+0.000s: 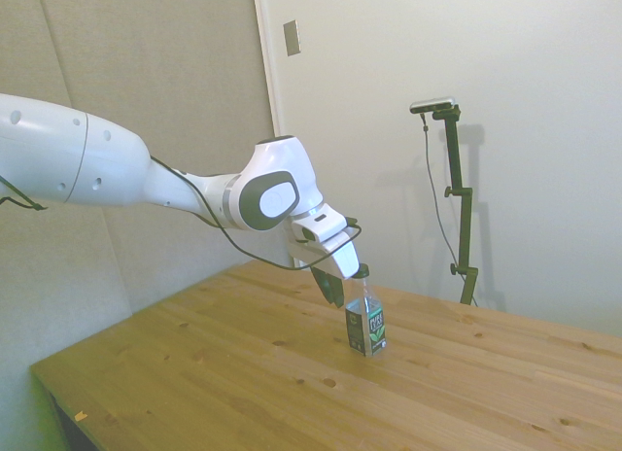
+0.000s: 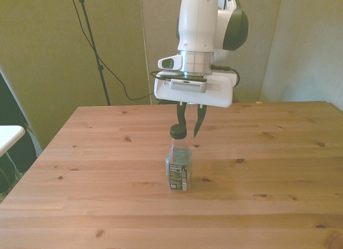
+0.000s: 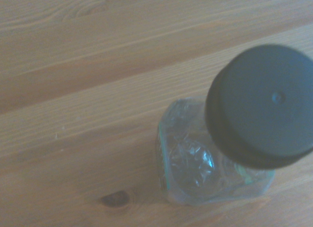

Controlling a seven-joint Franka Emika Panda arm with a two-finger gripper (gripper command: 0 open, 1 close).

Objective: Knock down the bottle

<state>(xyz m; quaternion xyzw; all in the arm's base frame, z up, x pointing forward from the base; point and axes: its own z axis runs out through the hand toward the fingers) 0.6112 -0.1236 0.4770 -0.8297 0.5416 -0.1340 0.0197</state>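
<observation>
From the side view, the small clear plastic bottle with a dark green cap and dark leaf-marked label (image 1: 366,321) stands upright on the pale knotted wooden bench (image 1: 243,383), its long axis vertical. The white arm's two-finger gripper (image 1: 342,288) hangs just beside the bottle's top, on the arm's side of it, so the cap lies at the height of the fingertips and directly ahead of them along the reach. The jaws slant downward; from this angle their gap is hard to read.

From the front view, the bottle (image 2: 179,166) sits near the middle of the bench (image 2: 278,168), well away from every edge. The gripper (image 2: 189,126) shows two dark, tapering fingers parted with a narrow gap, gripping nothing; the cap overlaps the tip of the finger toward the front view's left, and whether they touch I cannot tell. Judging from this, a sideways push at cap height should topple such a light, narrow-based bottle easily.

From the wrist view, the round, smooth, matte cap (image 3: 261,105) looms close and blurred, above a crinkled, squarish transparent body, with planked grain and a dark knot behind.
</observation>
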